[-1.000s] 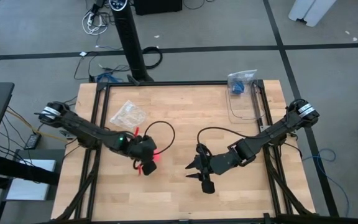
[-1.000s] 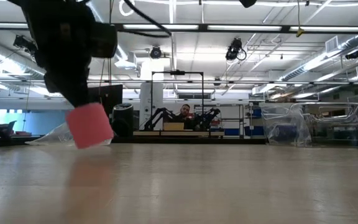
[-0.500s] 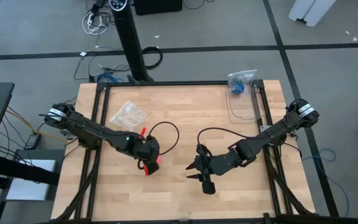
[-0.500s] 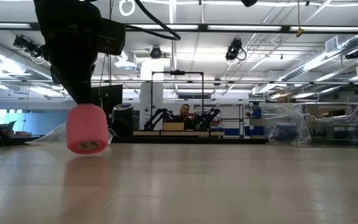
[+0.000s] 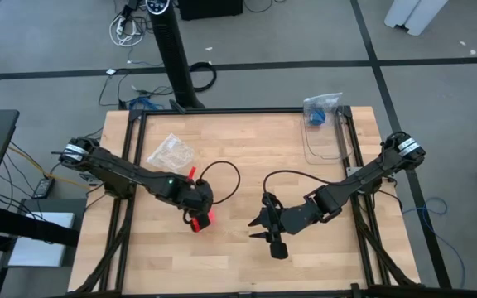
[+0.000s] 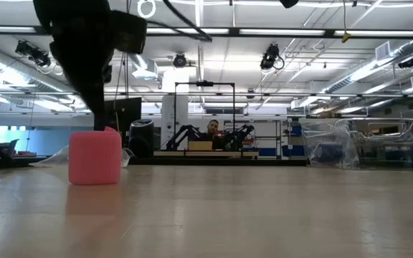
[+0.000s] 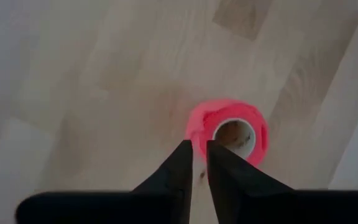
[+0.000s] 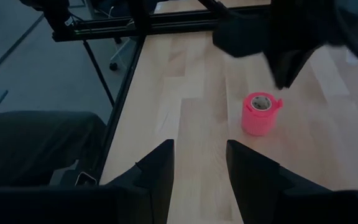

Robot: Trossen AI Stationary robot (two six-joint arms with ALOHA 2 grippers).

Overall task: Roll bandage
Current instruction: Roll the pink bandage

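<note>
The bandage is a bright pink roll (image 5: 204,220) standing on one flat end on the wooden table (image 5: 247,157), left of centre. It also shows in the low view (image 6: 95,158) and the right wrist view (image 8: 260,114), its hollow core up (image 7: 233,133). My left gripper (image 5: 198,213) is right above the roll, pointing down, its fingers nearly closed just above the roll's top rim (image 7: 199,149). My right gripper (image 5: 254,230) is open and empty to the right of the roll, pointing at it (image 8: 199,154). My left gripper comes from above, pointing down, and its fingertips (image 6: 107,123) are just above a small pink tab (image 8: 278,102) that sticks up from the roll's top rim. The tab is free, just below the two tips. The roll stands upright with its lower end on the table.
A clear wrinkly plastic bag (image 5: 171,151) lies at the far left of the table. A transparent container (image 5: 323,141) with a blue thing (image 5: 316,113) stands at the far right. A person (image 6: 212,130) sits far behind the table.
My left gripper has stayed at about the same height. The roll hung tilted and clear of the table a second ago; it now stands upright on its end on the table.
</note>
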